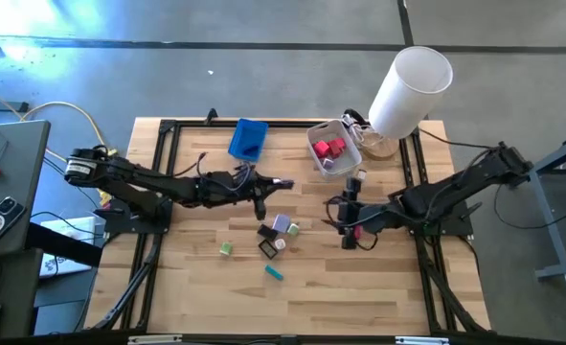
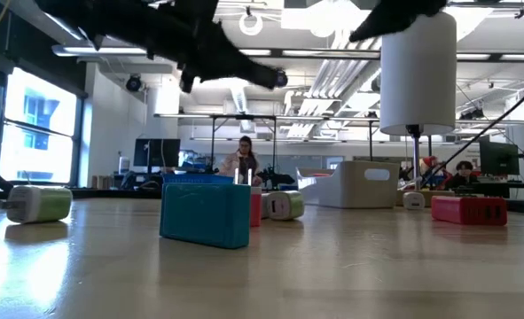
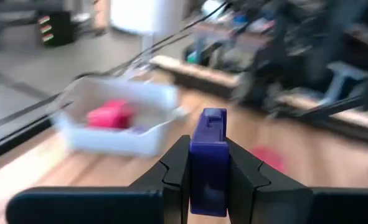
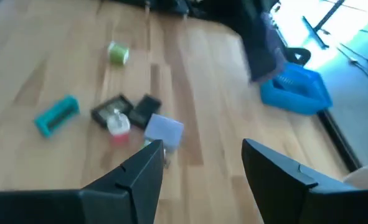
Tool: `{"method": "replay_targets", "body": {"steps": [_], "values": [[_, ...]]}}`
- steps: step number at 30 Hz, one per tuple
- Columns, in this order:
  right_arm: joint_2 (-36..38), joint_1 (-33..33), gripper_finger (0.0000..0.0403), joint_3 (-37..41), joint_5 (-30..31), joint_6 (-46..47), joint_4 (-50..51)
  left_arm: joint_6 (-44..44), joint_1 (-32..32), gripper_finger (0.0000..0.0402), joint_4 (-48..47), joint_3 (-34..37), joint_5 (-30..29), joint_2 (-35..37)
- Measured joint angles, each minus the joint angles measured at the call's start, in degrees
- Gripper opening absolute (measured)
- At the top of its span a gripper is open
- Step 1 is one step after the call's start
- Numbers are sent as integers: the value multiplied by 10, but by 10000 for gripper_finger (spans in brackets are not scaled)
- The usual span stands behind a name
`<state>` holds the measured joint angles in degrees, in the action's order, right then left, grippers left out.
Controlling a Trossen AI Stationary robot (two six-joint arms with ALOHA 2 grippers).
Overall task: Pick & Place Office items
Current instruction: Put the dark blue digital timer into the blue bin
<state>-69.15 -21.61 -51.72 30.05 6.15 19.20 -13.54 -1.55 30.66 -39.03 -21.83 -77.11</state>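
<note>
My left gripper is up over the table's middle, pointing about level toward the white bin, and is shut on a small purple block. My right gripper hangs open and holds nothing, right of centre, above the table. Loose office items lie on the wood between the arms: a lilac block, black pieces, a small roll, a green piece and a teal block. A red block lies by my right gripper. My left gripper pinches the purple block between its two fingers, one on each of two opposite sides. The block's far end sticks out past the fingertips. It is lifted clear of the table.
The white bin at the back right holds red pieces. A blue tray stands at the back, left of it. A tall white cylinder stands at the far right corner. People sit in the room beyond the table.
</note>
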Motion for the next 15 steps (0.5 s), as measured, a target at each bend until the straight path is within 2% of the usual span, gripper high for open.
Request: {"method": "replay_targets", "body": {"steps": [2, 6, 15], "values": [[3, 5, 205, 37, -17, -3, -68, 0, 18, 56, -45, 1, -29, 16], [6, 23, 205, 98, -52, -4, -135, 1, 65, 56, -104, 2, -87, 26], [5, 56, 205, 166, -152, -27, -317, -36, 206, 56, -151, 1, -89, 10]]}}
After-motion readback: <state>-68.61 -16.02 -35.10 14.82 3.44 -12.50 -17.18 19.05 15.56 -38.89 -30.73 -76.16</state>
